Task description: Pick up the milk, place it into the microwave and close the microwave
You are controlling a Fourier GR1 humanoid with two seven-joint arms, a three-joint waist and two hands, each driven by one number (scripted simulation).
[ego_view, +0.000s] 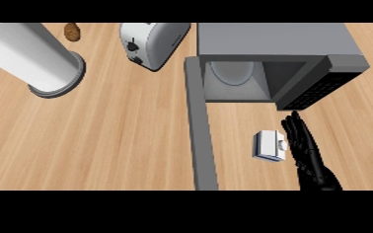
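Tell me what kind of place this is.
Most likely a kitchen counter: a wooden top carries an open microwave and a toaster, with a small milk carton in front of the microwave beside the robot's right hand.

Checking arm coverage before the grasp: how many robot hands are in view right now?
1. The right hand shows at the lower right, fingers straight, just right of the milk in front of the open microwave. The left hand is out of view.
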